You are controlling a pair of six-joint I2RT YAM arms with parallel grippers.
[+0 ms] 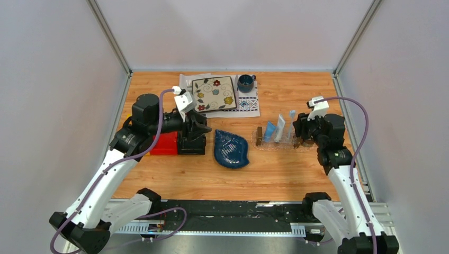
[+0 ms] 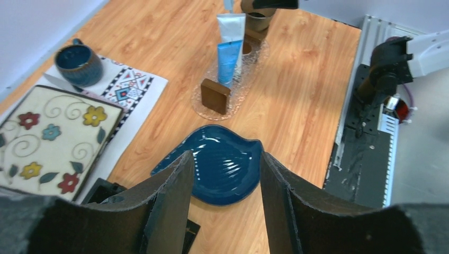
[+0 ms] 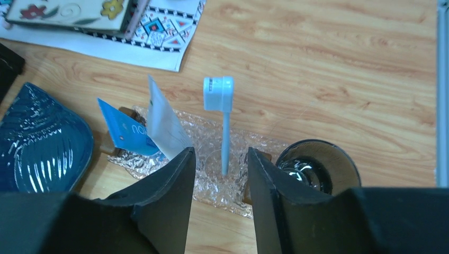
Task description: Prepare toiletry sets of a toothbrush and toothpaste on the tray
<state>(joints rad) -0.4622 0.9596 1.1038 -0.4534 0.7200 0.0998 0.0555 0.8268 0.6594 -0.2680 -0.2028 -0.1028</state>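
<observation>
The clear tray [image 1: 275, 144] [image 3: 254, 143] lies right of centre, with a brown block [image 2: 215, 96] at its left end. A light blue toothpaste tube [image 3: 124, 132] [image 2: 228, 61] and a white one [image 3: 164, 124] [image 2: 233, 29] lean in it. The pale toothbrush [image 3: 218, 94] [image 1: 292, 114] stands upright in the tray, head up. My right gripper [image 3: 219, 153] [image 1: 299, 127] is open just before the brush's stem, with neither finger touching it. My left gripper [image 2: 226, 156] [image 1: 195, 131] is open and empty, hanging over the bins at the left.
A dark blue leaf-shaped dish [image 1: 231, 149] lies mid-table. A red bin [image 1: 164, 144] and a black bin [image 1: 191, 144] sit under the left arm. At the back are a flowered plate [image 1: 214, 93], a blue mug [image 1: 245, 82] and a patterned cloth. A dark round cup [image 3: 317, 166] adjoins the tray's right end.
</observation>
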